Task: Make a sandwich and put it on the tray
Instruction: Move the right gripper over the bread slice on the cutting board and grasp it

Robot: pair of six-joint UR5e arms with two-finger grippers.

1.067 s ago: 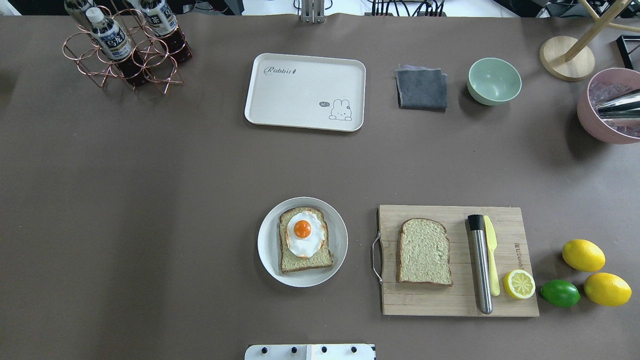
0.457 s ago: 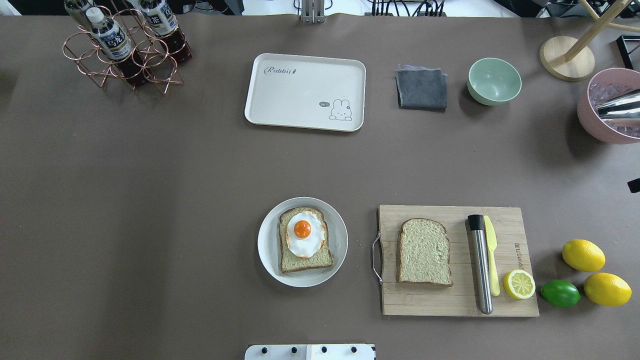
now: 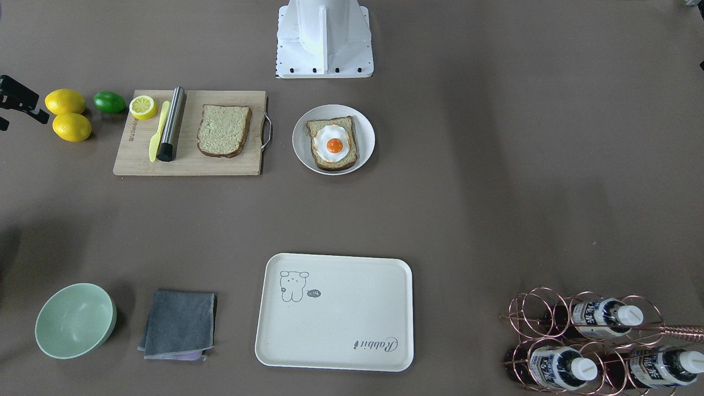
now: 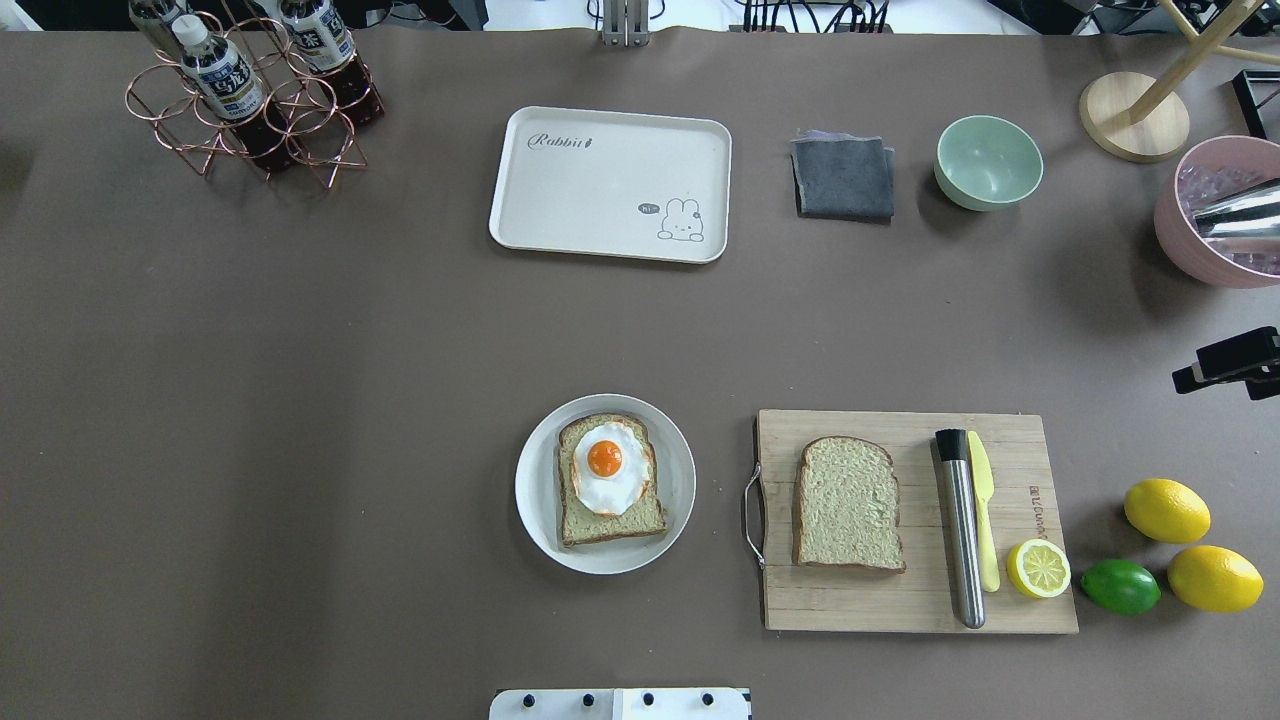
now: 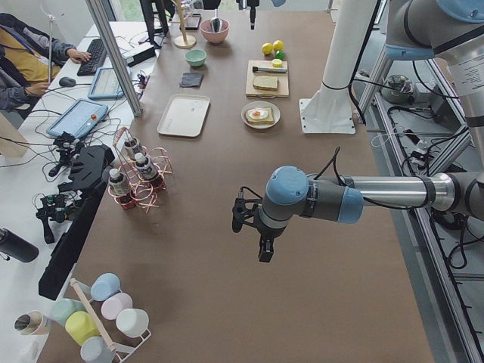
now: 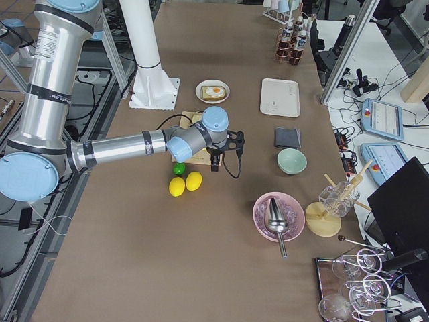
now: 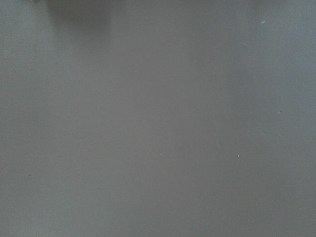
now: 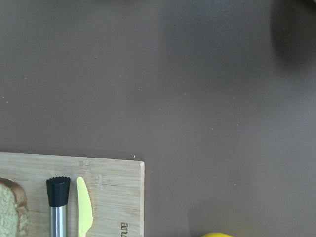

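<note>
egg slice [image 4: 610, 480]: on the plate [image 4: 535, 505], egg facing up, uncovered.
plain slice [image 4: 848, 503]: flat on the board [image 4: 860, 605], beside the plate.
tray [image 4: 600, 190]: across the table [image 4: 300, 400], well apart from both slices.
right pincer [image 4: 1222, 365]: above the table near the board's far corner; spread.
left pincer [image 5: 265, 253]: over the table far from the food; whether spread or pressed together, cannot tell.

The cutting board [image 4: 900, 605] is wood, the tray [image 4: 600, 195] smooth matt, the napkin [image 4: 843, 178] cloth.

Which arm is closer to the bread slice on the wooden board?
Right. The right gripper hovers beside the cutting board, near the bread slice; the left gripper hangs over the table far to the left.
</note>
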